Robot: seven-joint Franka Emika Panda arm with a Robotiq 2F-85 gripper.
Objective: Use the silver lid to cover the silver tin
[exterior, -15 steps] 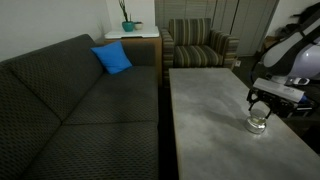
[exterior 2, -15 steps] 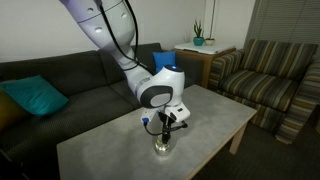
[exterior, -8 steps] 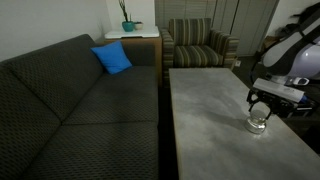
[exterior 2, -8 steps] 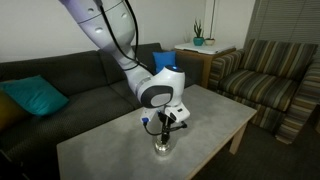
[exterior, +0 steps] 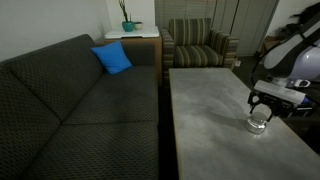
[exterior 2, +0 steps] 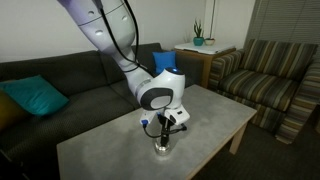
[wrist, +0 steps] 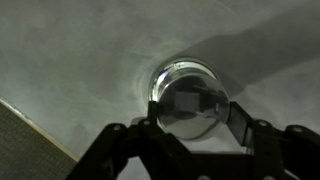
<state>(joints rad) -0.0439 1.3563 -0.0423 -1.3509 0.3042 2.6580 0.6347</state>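
The gripper [wrist: 190, 118] hangs straight above the tin [wrist: 162, 80] on the grey table [wrist: 70, 50]. Its jaws are half spread and flank a flat round face that appears to be the lid [wrist: 187, 98], already lying on the tin's mouth. The wrist view shows the fingers pinching the lid's edge.

Little has shifted in the past second: arm and jaws have sunk slightly, and the tin sits where it was. The near standstill suggests the cover is down and the task all but finished, with only a release and a lift away left.

In an exterior view the tin [exterior: 258, 125] stands near the table's right edge, directly under the gripper [exterior: 263, 106]. To the left runs a dark sofa [exterior: 80, 110] with a blue cushion [exterior: 112, 58]. Farther back stand a striped armchair [exterior: 198, 45] and a potted plant [exterior: 127, 18].
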